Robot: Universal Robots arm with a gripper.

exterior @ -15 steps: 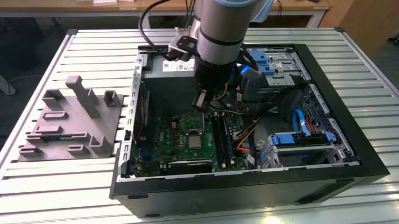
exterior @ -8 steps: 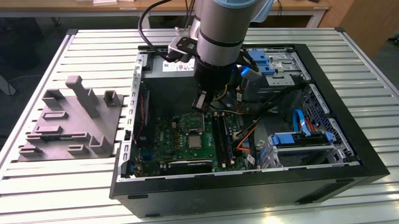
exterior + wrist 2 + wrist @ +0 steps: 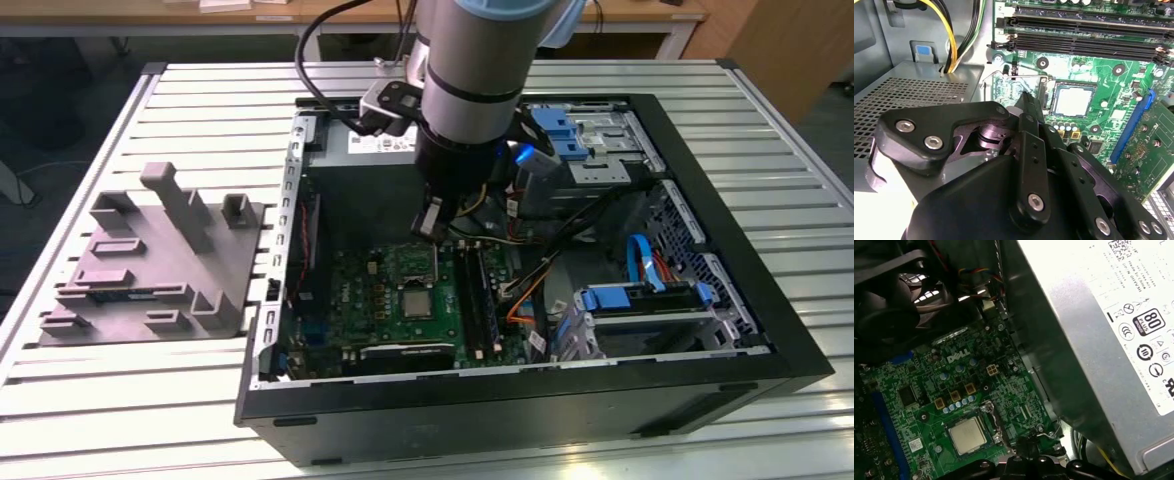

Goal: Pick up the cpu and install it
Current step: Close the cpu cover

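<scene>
The cpu (image 3: 418,303) lies flat in the socket on the green motherboard, its pale silvery top showing in both wrist views (image 3: 1072,100) (image 3: 968,435). My gripper (image 3: 430,222) hangs inside the open computer case, just above the board and a little toward the power supply from the cpu. Its dark fingers (image 3: 1027,102) come together to one narrow tip with nothing between them. That tip is over the socket's open metal frame (image 3: 1011,82) beside the cpu, apart from the chip. The fingers (image 3: 1027,447) also show at the edge of the first wrist view.
The grey power supply (image 3: 1114,340) rises close beside the gripper, with yellow cables (image 3: 954,30) trailing from it. Memory slots (image 3: 1084,30) border the socket. Blue drive caddies (image 3: 641,295) fill the case's right side in the exterior view. A grey moulded tray (image 3: 147,260) stands on the slatted table (image 3: 200,100) at the left.
</scene>
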